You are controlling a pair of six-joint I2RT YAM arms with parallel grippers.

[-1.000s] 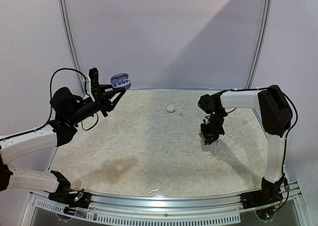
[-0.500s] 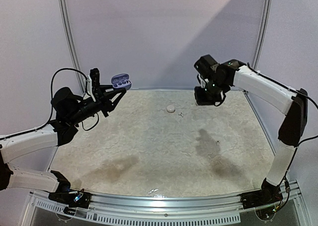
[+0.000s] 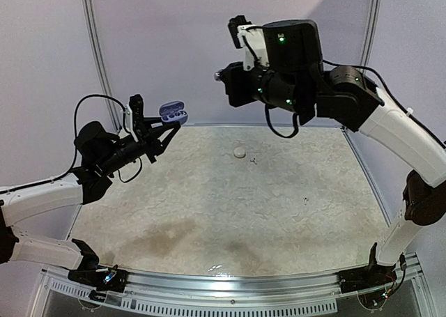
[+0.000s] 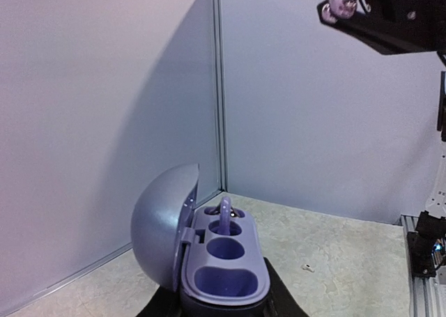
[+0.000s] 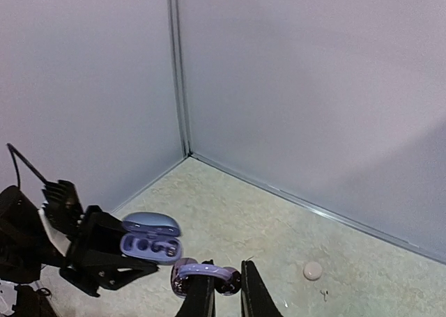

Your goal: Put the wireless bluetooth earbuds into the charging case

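Lilac charging case (image 4: pixel 226 272) gapes open, one earbud (image 4: pixel 224 216) seated.

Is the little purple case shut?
No, the case has its lid tipped back, and the wells inside show.

Open lilac case (image 4: pixel 164 226), one earbud (image 4: pixel 224 217) inside

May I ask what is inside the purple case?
In the open purple charging case, one purple earbud stands in the far well, base hidden; both nearer wells look empty.
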